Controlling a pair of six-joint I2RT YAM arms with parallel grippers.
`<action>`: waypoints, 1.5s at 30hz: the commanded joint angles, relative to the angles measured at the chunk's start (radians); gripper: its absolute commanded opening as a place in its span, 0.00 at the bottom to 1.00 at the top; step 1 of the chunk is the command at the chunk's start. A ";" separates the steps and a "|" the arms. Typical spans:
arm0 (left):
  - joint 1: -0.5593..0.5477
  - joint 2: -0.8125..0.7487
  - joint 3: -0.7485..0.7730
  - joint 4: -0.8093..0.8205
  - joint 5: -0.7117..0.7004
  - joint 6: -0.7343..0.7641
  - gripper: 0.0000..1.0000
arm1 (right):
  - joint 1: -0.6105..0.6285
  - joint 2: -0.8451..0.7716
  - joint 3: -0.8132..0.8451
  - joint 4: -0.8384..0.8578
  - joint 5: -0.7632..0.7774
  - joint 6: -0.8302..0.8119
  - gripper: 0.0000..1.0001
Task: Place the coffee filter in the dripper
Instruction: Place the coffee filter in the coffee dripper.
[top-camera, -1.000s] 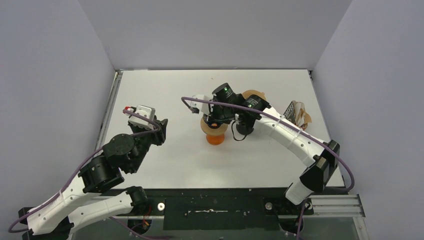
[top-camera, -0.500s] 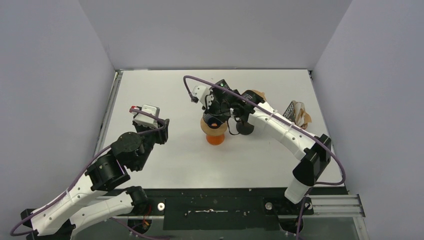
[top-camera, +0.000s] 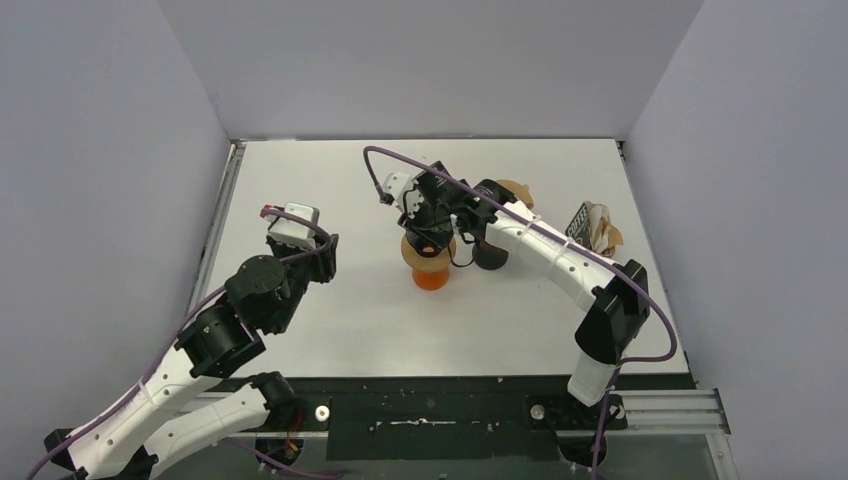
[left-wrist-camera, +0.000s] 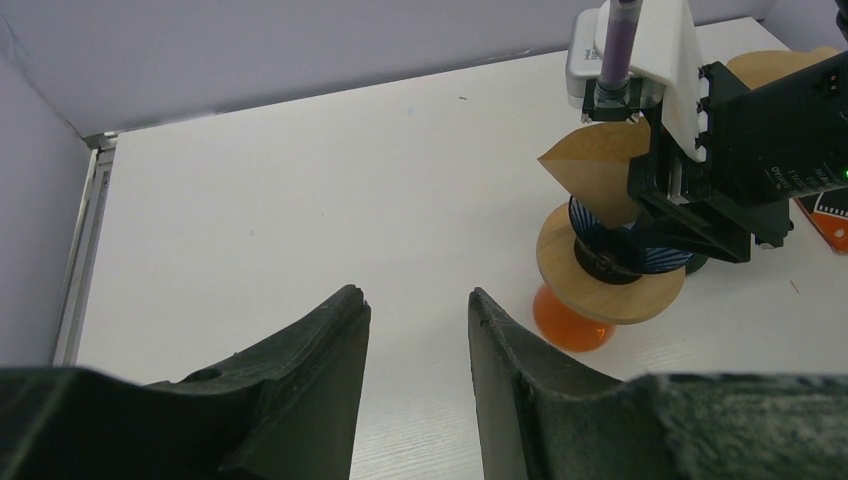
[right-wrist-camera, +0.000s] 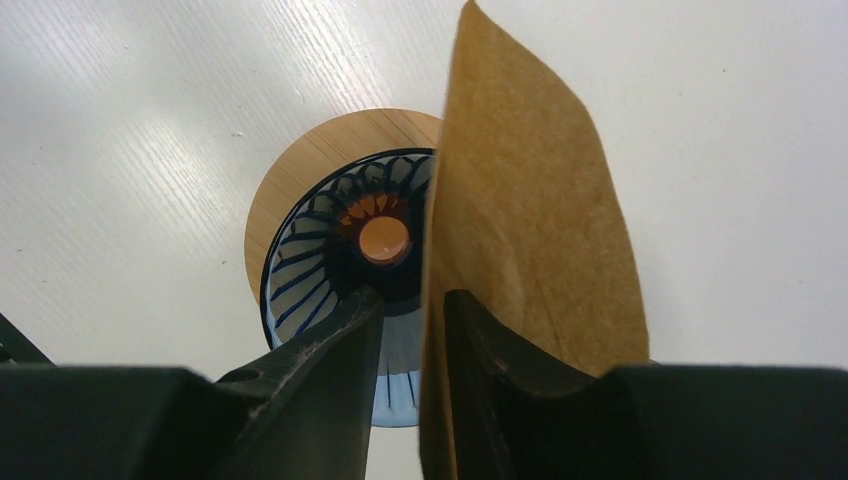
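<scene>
From above, your right gripper (top-camera: 428, 230) hangs straight over the dripper (top-camera: 415, 248), which stands mid-table on an orange base (top-camera: 432, 276). Your left gripper (top-camera: 325, 255) sits well apart to the left, touching nothing.

From the left wrist, you see the brown paper coffee filter (left-wrist-camera: 592, 172) point-down over the dripper's blue ribbed cone, above the wooden collar (left-wrist-camera: 600, 292). The small white print on the right gripper's body is too fine to read. Your left fingers (left-wrist-camera: 345, 330) stand moderately apart around bare table.

From the right wrist, the coffee filter stands edge-on in the slot between your fingers (right-wrist-camera: 330, 340). It lies against one finger, and a sliver of gap shows at the other. The jaws are narrowly parted rather than pinching, with the dripper's drain hole directly below.
</scene>
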 joint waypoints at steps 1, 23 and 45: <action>0.028 0.001 -0.005 0.063 0.051 -0.011 0.39 | -0.005 -0.029 0.050 0.026 0.003 0.017 0.32; 0.056 0.012 -0.017 0.069 0.068 -0.013 0.38 | -0.023 -0.101 0.089 0.084 -0.024 0.127 0.29; 0.063 0.012 -0.018 0.069 0.075 -0.010 0.36 | -0.057 -0.177 -0.026 0.183 -0.202 0.277 0.32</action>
